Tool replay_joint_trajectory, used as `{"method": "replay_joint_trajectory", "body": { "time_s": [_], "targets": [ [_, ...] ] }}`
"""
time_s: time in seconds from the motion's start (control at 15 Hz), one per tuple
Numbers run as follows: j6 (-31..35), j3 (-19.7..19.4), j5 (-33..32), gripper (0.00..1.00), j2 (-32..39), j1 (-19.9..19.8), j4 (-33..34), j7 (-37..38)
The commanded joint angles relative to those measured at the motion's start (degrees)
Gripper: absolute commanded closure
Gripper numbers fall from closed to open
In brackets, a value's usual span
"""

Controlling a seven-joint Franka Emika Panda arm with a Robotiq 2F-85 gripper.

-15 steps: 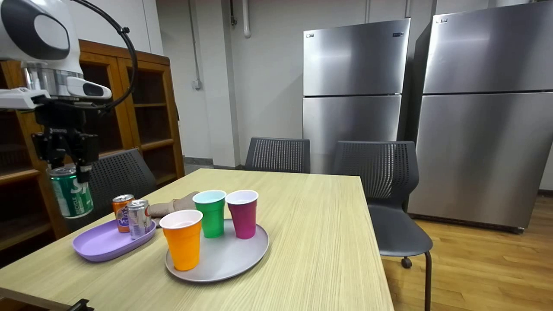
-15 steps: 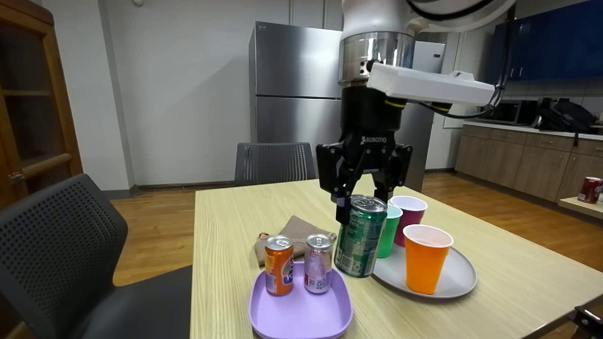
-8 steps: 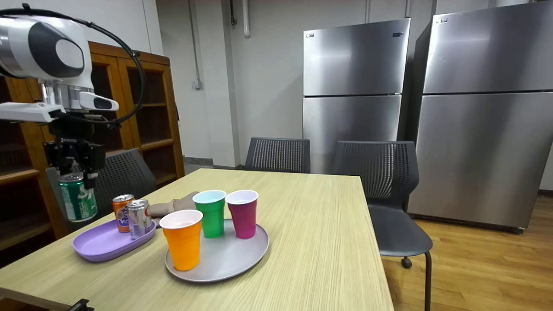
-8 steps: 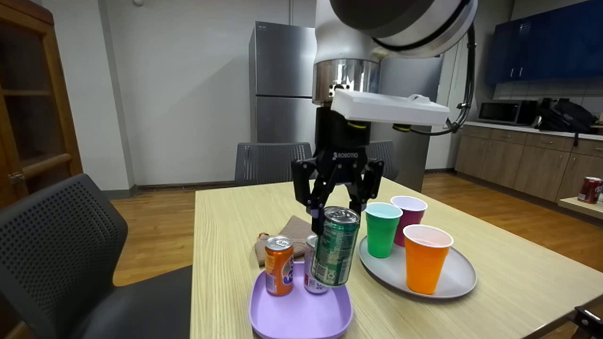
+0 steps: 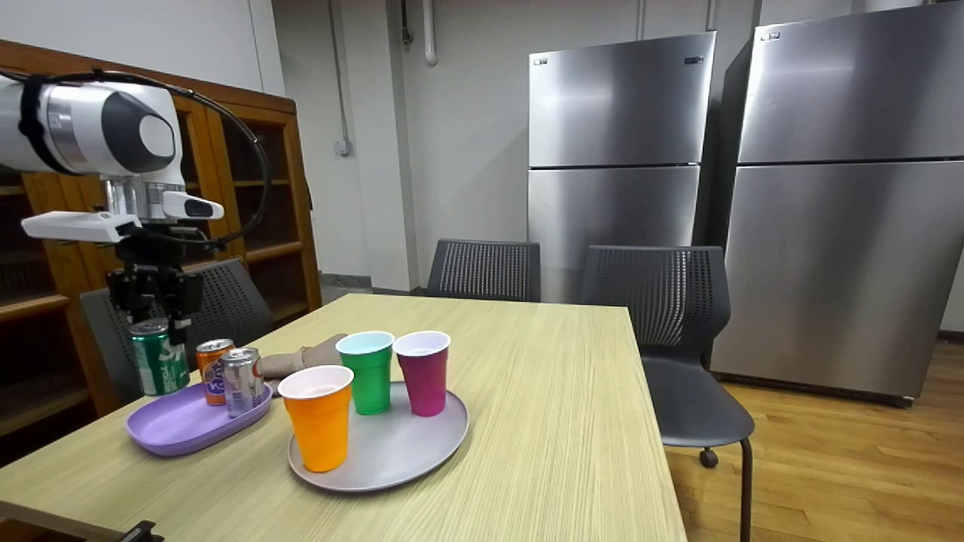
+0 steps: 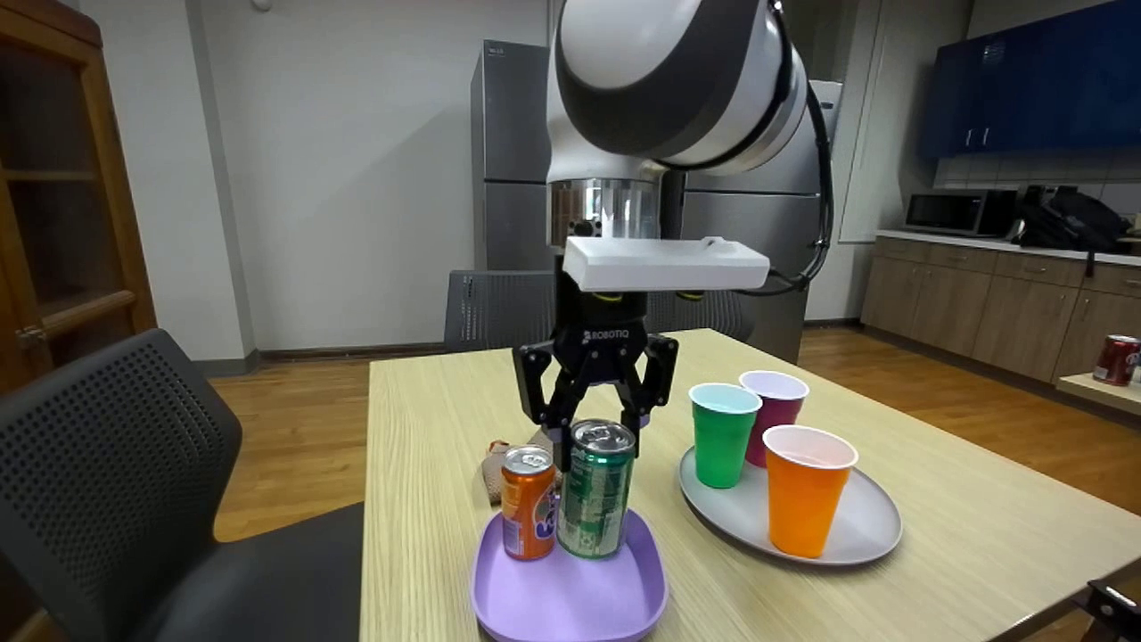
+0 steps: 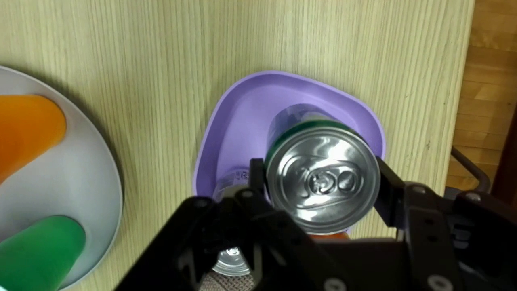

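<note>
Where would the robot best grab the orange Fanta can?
Probably by its upper sides, from above: the Fanta can stands upright, lid up, with straight round walls. I'd avoid the side facing the silver can close beside it. The gripper, though, holds a green can.

Both exterior views face refrigerators (image 5: 614, 113) across the table (image 5: 542, 421), which the wrist view sees close from above.

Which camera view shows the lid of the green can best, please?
The wrist view. It looks down on the lid, and its pull tab is clear to see. Both exterior views show mostly the side of the green can, held in the claw; there the lid appears only at a slant.
</note>
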Motion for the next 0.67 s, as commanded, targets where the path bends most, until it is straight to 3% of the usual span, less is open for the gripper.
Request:
{"method": "replay_joint_trajectory", "body": {
  "time_s": [0.0,0.6],
  "targets": [
    [-0.7,-1.4,-2.7,0.62,4.0,1.2,4.6,3.6],
    [-1.4,-4.1,-3.8,0.62,10.5,3.2,9.2,5.5]
  ]
}}
